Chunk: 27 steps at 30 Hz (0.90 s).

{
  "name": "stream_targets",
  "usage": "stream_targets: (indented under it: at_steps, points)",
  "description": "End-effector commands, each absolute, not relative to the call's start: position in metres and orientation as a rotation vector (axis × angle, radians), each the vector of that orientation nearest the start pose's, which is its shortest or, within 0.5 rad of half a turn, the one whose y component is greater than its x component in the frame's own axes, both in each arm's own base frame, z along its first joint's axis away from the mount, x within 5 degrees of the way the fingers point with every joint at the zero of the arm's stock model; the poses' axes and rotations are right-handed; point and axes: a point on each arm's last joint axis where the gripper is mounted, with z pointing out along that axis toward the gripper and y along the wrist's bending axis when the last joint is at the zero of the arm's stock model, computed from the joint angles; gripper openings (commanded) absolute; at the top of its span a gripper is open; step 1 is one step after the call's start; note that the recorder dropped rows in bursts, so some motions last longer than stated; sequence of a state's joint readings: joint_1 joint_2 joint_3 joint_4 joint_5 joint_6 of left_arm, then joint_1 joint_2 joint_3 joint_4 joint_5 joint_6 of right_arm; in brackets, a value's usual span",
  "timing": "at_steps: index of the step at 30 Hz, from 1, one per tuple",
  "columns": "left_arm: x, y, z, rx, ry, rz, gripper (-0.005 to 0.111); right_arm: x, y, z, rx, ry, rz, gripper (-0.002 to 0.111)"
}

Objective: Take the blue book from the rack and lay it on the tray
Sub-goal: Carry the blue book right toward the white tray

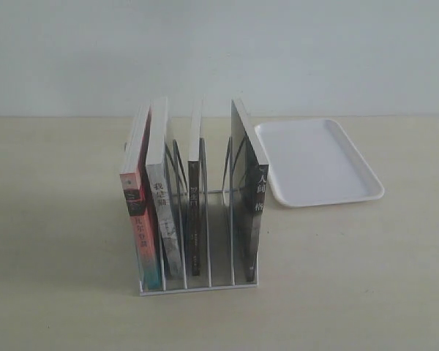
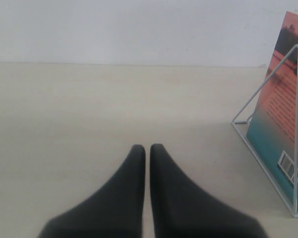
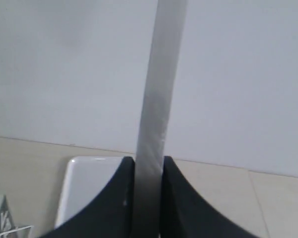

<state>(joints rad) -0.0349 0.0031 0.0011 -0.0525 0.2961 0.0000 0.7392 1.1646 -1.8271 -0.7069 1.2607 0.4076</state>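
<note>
The white wire rack (image 1: 197, 281) stands mid-table with several upright books. The third from the left is a thin paperback with a dark spine (image 1: 194, 219); its cover is hidden, and I take the book in my right gripper for the blue book. The white tray (image 1: 318, 161) lies behind the rack to the right, with nothing on it. Neither arm shows in the exterior view. In the right wrist view my right gripper (image 3: 149, 161) is shut on a thin pale book edge (image 3: 159, 89) that rises upright, with the tray (image 3: 87, 183) beyond. My left gripper (image 2: 147, 148) is shut on nothing, low over bare table.
A red-and-teal book (image 1: 140, 219) fills the leftmost slot, a pale-spined one (image 1: 163, 219) the slot beside it, and a black-spined book (image 1: 254, 212) the rightmost. The left wrist view shows the red-and-teal cover (image 2: 283, 114) behind a rack wire (image 2: 268, 79). A pale wall backs the table.
</note>
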Motion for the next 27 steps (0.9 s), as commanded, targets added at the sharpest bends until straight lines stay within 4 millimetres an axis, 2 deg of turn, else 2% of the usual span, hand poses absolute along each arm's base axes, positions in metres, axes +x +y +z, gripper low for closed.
stream_targets:
  at_steps: [1, 2, 5, 8, 9, 11, 12, 21, 27]
  points:
    - [0.054, -0.003, 0.187, -0.007, 1.776, -0.077, 0.004, 0.170, 0.055, 0.549, -0.136, 1.864, -0.260, 0.000]
    - [0.054, -0.003, 0.187, -0.007, 1.776, -0.077, 0.004, 0.179, 0.050, 0.535, -0.167, 1.917, -0.360, 0.000]
    - [0.054, -0.003, 0.187, -0.007, 1.776, -0.077, 0.004, 0.194, 0.042, 0.511, -0.334, 1.993, -0.580, 0.000]
    - [0.054, -0.003, 0.187, -0.007, 1.776, -0.077, 0.004, 0.205, 0.044, 0.483, -0.614, 2.049, -0.767, 0.000]
    - [0.054, -0.003, 0.187, -0.007, 1.776, -0.077, 0.004, 0.211, 0.051, 0.468, -0.846, 2.017, -0.833, 0.000]
    - [0.054, -0.003, 0.187, -0.007, 1.776, -0.077, 0.004, 0.223, 0.066, 0.448, -1.144, 1.857, -0.862, 0.000]
    - [0.054, -0.003, 0.187, -0.007, 1.776, -0.077, 0.004, 0.226, 0.070, 0.444, -1.214, 1.793, -0.888, 0.000]
    - [0.054, -0.003, 0.187, -0.007, 1.776, -0.077, 0.004, 0.244, 0.098, 0.417, -1.394, 1.436, -0.871, 0.000]
    - [0.054, -0.003, 0.187, -0.007, 1.776, -0.077, 0.004, 0.264, 0.082, 0.393, -1.402, 1.486, -0.889, 0.000]
